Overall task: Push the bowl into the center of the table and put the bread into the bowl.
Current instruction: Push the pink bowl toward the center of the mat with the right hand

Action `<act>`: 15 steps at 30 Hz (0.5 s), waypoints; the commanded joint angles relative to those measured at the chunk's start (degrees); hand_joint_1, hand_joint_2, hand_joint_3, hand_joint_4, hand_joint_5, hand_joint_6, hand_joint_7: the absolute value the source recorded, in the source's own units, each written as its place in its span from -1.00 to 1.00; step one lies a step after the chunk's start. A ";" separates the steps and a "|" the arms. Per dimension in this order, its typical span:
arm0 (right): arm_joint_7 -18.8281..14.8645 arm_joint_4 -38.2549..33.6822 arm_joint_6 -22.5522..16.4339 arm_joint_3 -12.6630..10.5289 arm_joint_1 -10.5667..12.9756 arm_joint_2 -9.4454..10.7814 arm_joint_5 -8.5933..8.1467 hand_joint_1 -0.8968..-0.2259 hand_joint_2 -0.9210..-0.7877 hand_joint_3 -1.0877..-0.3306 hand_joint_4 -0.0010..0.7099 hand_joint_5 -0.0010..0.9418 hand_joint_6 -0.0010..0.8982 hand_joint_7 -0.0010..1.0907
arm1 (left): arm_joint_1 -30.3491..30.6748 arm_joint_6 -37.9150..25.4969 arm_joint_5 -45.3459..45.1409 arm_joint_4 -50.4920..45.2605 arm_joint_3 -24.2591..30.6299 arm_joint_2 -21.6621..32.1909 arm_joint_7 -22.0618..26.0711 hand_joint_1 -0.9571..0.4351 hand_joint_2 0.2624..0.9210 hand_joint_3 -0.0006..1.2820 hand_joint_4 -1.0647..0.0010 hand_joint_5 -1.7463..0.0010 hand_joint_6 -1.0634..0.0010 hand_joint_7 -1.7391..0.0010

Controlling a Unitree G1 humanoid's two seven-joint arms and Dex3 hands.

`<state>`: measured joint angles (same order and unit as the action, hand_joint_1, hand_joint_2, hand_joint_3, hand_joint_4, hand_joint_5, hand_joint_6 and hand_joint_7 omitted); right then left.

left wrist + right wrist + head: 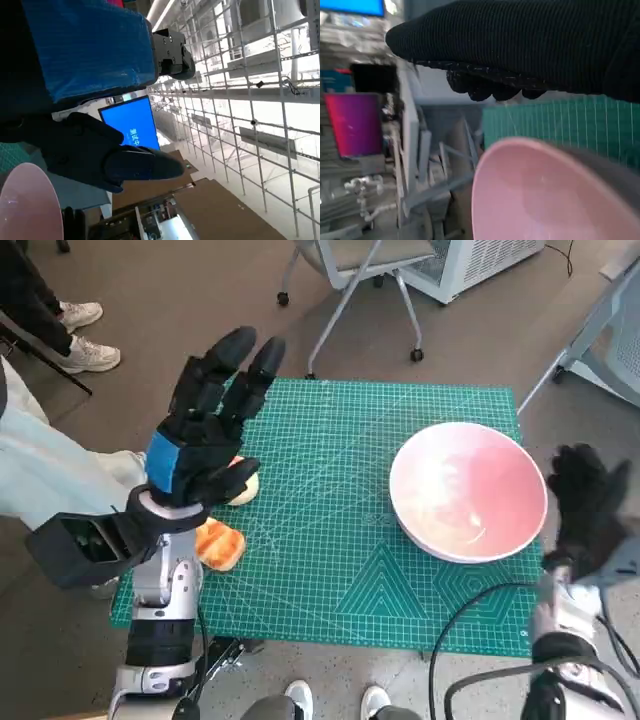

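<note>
Left hand (205,430) raised, fingers spread, empty, right hand (585,505) open just beside pink bowl (468,502), holding nothing

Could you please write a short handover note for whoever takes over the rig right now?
Left hand: raised above the mat's left side, fingers spread, holding nothing.
Right hand: just off the right side of the bowl, holding nothing; contact with the rim cannot be told.
Bowl: empty, upright, on the right part of the mat, not centred.
Bread: on the mat's left edge, partly hidden under the left hand.
Done: nothing yet.
Left: push the bowl to the centre, then pick up the bread and put it in.
</note>
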<state>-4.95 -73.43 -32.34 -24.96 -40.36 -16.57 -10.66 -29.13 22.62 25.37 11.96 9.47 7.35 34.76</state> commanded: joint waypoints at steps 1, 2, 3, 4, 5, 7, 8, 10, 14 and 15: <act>-0.96 -1.35 2.96 -0.49 -0.48 1.81 -1.13 -0.13 -1.00 -0.38 -0.64 -1.00 -0.64 -0.46 | 1.17 -0.63 -0.20 -1.12 0.32 0.90 -0.50 -0.56 1.00 -0.47 0.69 0.99 1.00 0.45; -1.36 -1.46 3.50 -0.75 -0.84 2.21 -1.56 -0.13 -1.00 -0.37 -0.64 -1.00 -0.64 -0.46 | 1.25 -0.63 -0.23 -1.08 0.36 1.03 -0.54 -0.56 1.00 -0.47 0.69 0.99 1.00 0.45; -1.65 -1.53 3.87 -0.93 -1.09 2.51 -1.86 -0.15 -1.00 -0.34 -0.65 -1.00 -0.63 -0.46 | 1.33 -0.66 -0.22 -1.11 0.39 1.16 -0.56 -0.56 1.00 -0.47 0.69 0.99 1.00 0.45; -2.01 -1.60 4.38 -1.24 -1.44 2.95 -2.28 -0.15 -1.00 -0.33 -0.65 -1.00 -0.63 -0.46 | 1.46 -0.72 -0.24 -1.23 0.40 1.32 -0.57 -0.56 1.00 -0.46 0.69 0.99 1.00 0.45; -2.24 -1.63 4.68 -1.44 -1.65 3.21 -2.51 -0.16 -1.00 -0.32 -0.66 -1.00 -0.62 -0.46 | 1.55 -0.78 -0.22 -1.37 0.39 1.44 -0.57 -0.56 1.00 -0.47 0.69 0.99 1.00 0.46; -2.90 -1.68 5.46 -2.09 -2.21 3.88 -3.21 -0.16 -1.00 -0.30 -0.67 -1.00 -0.62 -0.46 | 1.80 -0.96 -0.15 -1.80 0.40 1.75 -0.61 -0.56 1.00 -0.47 0.69 0.99 1.00 0.47; -3.24 -1.73 5.88 -2.43 -2.55 4.24 -3.64 -0.16 -1.00 -0.29 -0.67 -1.00 -0.61 -0.46 | 1.92 -1.11 -0.04 -2.03 0.44 1.93 -0.61 -0.56 1.00 -0.47 0.69 0.99 1.00 0.47; -3.73 -1.78 6.44 -2.93 -3.11 4.89 -4.39 -0.15 -1.00 -0.28 -0.67 -1.00 -0.61 -0.46 | 2.11 -1.40 0.19 -2.43 0.56 2.21 -0.65 -0.56 1.00 -0.47 0.69 0.99 1.00 0.48; -4.04 -1.58 6.46 -3.15 -4.24 6.40 -4.95 -0.16 -1.00 -0.28 -0.64 -0.98 -0.59 -0.46 | 2.63 -2.07 0.66 -3.32 0.99 2.64 -0.77 -0.56 1.00 -0.46 0.69 0.99 1.00 0.47; -4.03 -1.53 6.33 -3.04 -4.45 6.70 -4.95 -0.16 -1.00 -0.28 -0.63 -0.98 -0.59 -0.45 | 2.77 -2.20 0.75 -3.52 1.08 2.71 -0.81 -0.56 1.00 -0.46 0.69 0.99 1.00 0.46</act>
<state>-8.48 -74.35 -26.93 -27.78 -44.37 -11.38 -15.28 -27.32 21.20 25.45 9.76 9.89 9.34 34.30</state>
